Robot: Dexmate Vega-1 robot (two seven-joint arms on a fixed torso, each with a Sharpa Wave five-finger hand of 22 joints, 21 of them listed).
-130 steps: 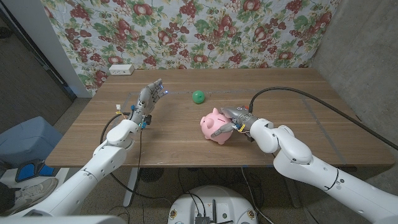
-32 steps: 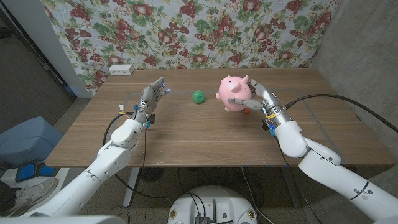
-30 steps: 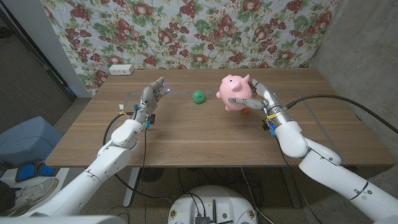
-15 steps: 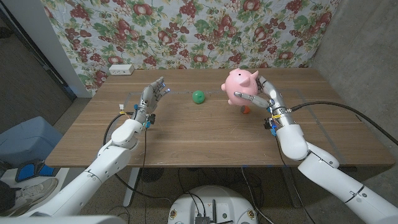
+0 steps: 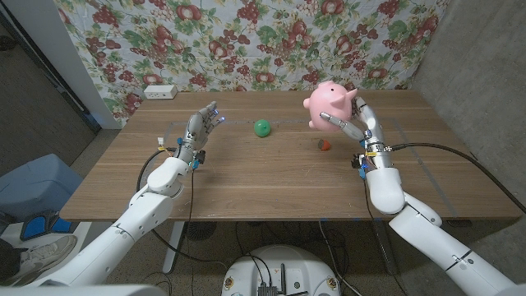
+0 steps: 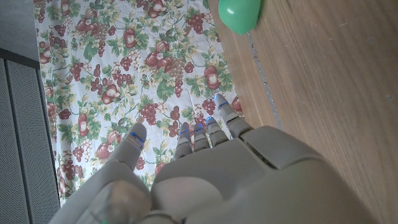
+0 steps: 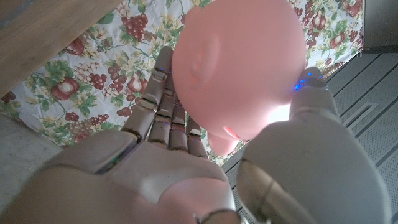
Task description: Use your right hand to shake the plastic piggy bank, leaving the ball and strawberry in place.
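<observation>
My right hand [image 5: 362, 123] grips the pink plastic piggy bank [image 5: 329, 104] and holds it high above the table's far right part. In the right wrist view the piggy bank [image 7: 239, 65] sits between my fingers [image 7: 165, 102] and thumb. A small red strawberry [image 5: 325, 145] lies on the table under the raised pig. The green ball [image 5: 261, 127] rests at the table's middle back, and it also appears in the left wrist view as the ball [image 6: 241, 15]. My left hand [image 5: 200, 129] points level and forward at the left, fingers apart and holding nothing.
The wooden table [image 5: 246, 181] runs to a floral cloth backdrop [image 5: 246, 41]. A white power strip [image 5: 159, 92] lies at the far left corner. A cable [image 5: 444, 152] trails from my right arm across the right side.
My right hand has lifted the piggy bank off the table, then carried it up and to the right, uncovering the strawberry. The left hand and the ball have stayed put.
</observation>
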